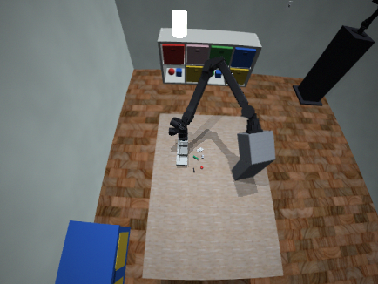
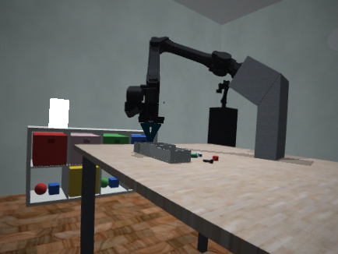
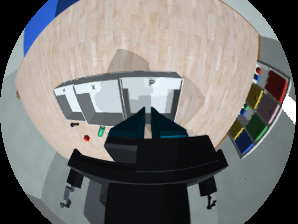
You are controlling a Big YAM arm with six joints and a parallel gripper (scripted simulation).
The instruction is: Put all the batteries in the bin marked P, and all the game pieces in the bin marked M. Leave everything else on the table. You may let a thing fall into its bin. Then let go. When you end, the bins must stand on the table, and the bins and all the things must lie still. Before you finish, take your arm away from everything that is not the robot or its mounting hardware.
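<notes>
A row of grey bins [image 1: 182, 153] stands on the table; it also shows in the exterior view [image 2: 161, 152] and in the wrist view [image 3: 120, 96]. I can read the mark P on one bin. My gripper [image 2: 149, 139] hangs just above the far end bin with its teal fingers shut; I see nothing between them in the wrist view [image 3: 149, 115]. Beside the bins lie small things: a green piece [image 1: 196, 157], a red piece [image 1: 201, 167], a black piece [image 1: 193, 170] and a white piece [image 1: 200, 151]. The green piece [image 2: 193, 155] and the red piece [image 2: 215, 158] also show in the exterior view.
The arm's grey base block [image 1: 254, 154] stands at the table's right edge. A shelf with coloured boxes [image 1: 209, 57] stands behind the table. A blue cabinet [image 1: 93, 253] is at the front left, a black pillar [image 1: 333, 65] at the back right.
</notes>
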